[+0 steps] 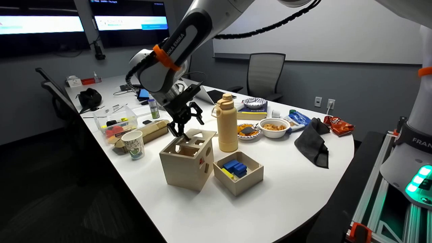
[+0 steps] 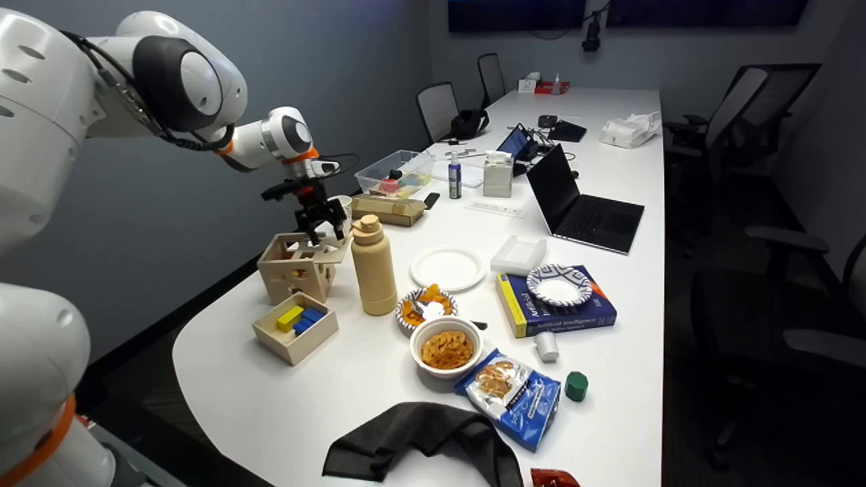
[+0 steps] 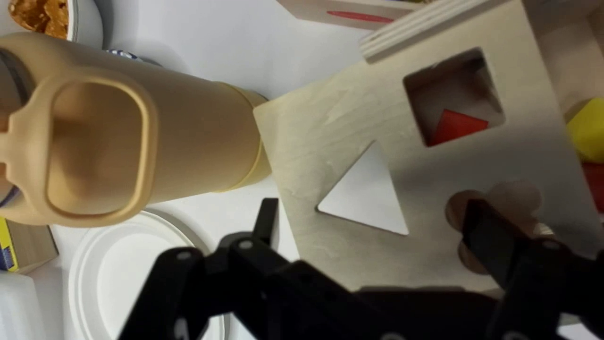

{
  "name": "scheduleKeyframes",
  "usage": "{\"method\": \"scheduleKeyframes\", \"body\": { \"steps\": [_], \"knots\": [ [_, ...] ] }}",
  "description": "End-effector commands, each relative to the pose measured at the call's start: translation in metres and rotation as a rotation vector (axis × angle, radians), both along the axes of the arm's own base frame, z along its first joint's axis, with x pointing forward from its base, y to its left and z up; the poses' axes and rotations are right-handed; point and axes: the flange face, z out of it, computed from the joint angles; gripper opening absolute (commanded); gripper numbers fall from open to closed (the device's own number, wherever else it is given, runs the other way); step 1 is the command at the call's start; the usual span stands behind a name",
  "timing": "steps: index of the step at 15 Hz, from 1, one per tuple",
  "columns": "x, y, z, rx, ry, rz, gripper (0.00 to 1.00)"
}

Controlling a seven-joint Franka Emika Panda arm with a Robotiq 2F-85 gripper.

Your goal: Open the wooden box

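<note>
The wooden box [image 1: 179, 172] is a pale plywood cube on the white table, also seen in an exterior view [image 2: 287, 281]. Its lid [image 1: 210, 133] with cut-out holes is shifted toward the bottle, overhanging one side. Part of the box top is uncovered. In the wrist view the lid [image 3: 302, 127] shows bare table through its triangular hole. My gripper [image 1: 194, 130] is open over the lid, also in an exterior view [image 2: 327, 238]. In the wrist view [image 3: 373, 208], one finger is at the rounded hole, and the other is beyond the lid's edge. Finger depth is unclear.
A tan bottle [image 1: 227, 125] stands close beside the overhanging lid. A low wooden tray [image 1: 251, 182] with blue and yellow blocks sits beside the box. A paper cup [image 1: 134, 145] and cardboard package [image 1: 153, 131] are behind it. A white plate [image 2: 448, 268] lies beyond the bottle.
</note>
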Motion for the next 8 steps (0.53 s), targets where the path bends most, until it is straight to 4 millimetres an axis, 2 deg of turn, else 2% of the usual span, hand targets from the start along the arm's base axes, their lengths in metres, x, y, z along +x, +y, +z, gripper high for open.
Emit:
{"method": "scheduleKeyframes", "body": {
  "steps": [1,8],
  "knots": [
    [0.006,0.001,0.014,0.048,0.064,0.009,1.00],
    [0.011,0.003,0.044,0.142,0.076,0.024,1.00]
  ]
}}
